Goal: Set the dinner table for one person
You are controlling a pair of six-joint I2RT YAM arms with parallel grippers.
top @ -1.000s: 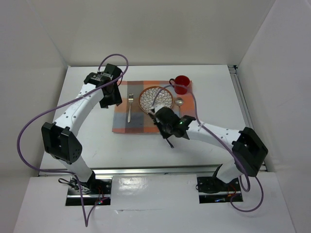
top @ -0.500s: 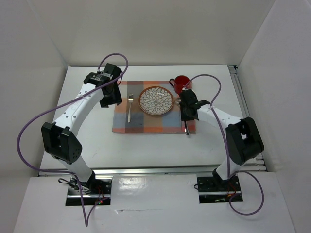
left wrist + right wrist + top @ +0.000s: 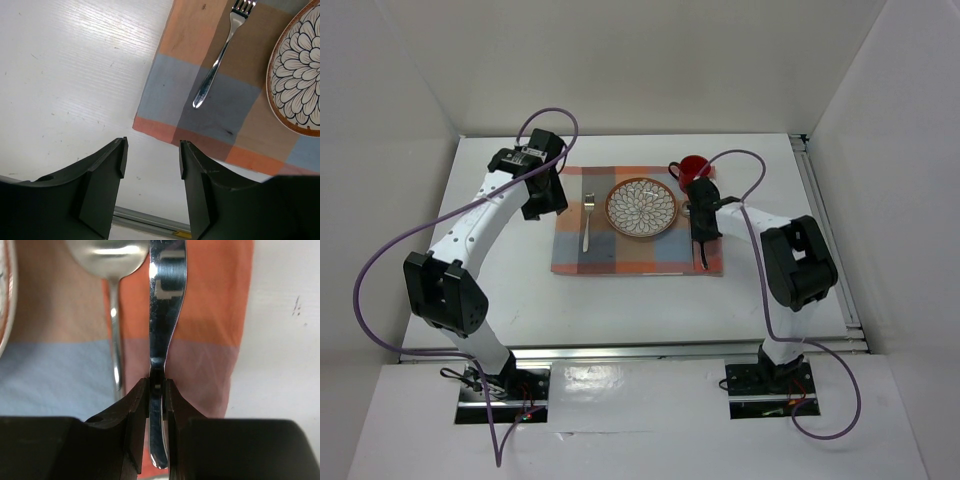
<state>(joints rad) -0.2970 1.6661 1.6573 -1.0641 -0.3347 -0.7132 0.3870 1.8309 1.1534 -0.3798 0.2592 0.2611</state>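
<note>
While right jaws pinch table knife (image 3: 167,300) | spoon (image 3: 107,257) just left | risk: thin grip lets knife pivot onto spoon | left jaws wide, empty

Checked mat (image 3: 620,256) under patterned plate (image 3: 641,207), fork (image 3: 587,222) left, spoon (image 3: 107,252) and knife (image 3: 167,300) right, red mug (image 3: 695,172) beyond

We see bright, even overhead light; the tabletop (image 3: 75,75) glares white left of the left hand (image 3: 151,150). Beyond the right hand (image 3: 156,385), knife (image 3: 167,290) and spoon (image 3: 107,255) glint, slightly blurred.
</note>
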